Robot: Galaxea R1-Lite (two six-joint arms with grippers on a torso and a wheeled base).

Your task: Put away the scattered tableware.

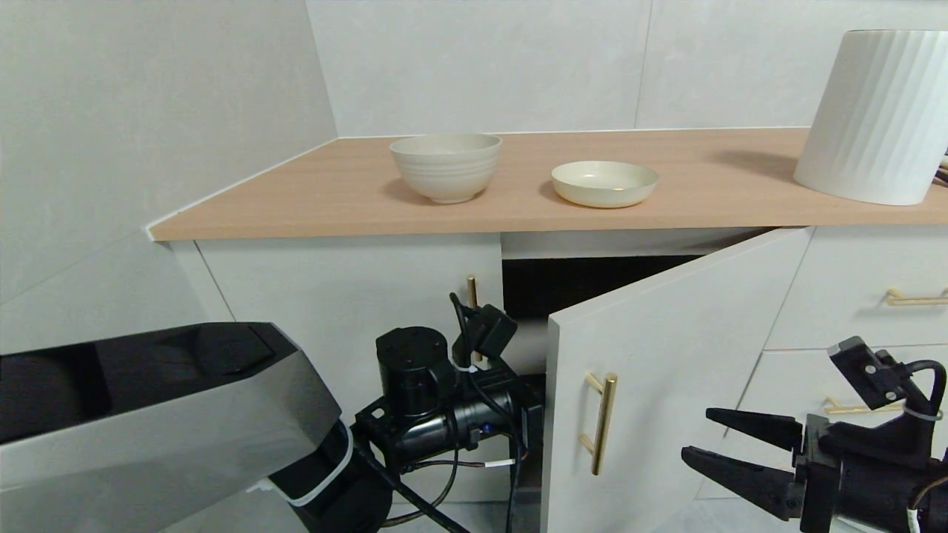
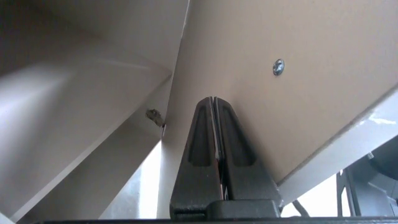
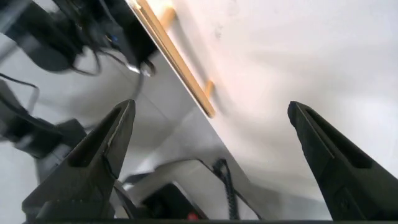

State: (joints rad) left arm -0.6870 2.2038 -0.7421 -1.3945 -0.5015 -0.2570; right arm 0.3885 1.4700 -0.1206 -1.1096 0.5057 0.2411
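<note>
The ribbed bowl (image 1: 446,166) and shallow dish (image 1: 604,183) are sitting toward the front of the countertop (image 1: 296,200). The left gripper (image 2: 213,102), fingers pressed together, is lying against the cabinet door (image 1: 666,355) from inside. The right gripper (image 1: 696,433) is hanging spread apart near the brass handle (image 1: 601,422). A hard push risks swinging the door into it.

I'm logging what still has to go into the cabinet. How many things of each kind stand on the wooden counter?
bowl: 1
shallow dish: 1
ribbed white container: 1
dark items at the right edge, partly out of view: at least 1
Total on the counter: at least 4
</note>
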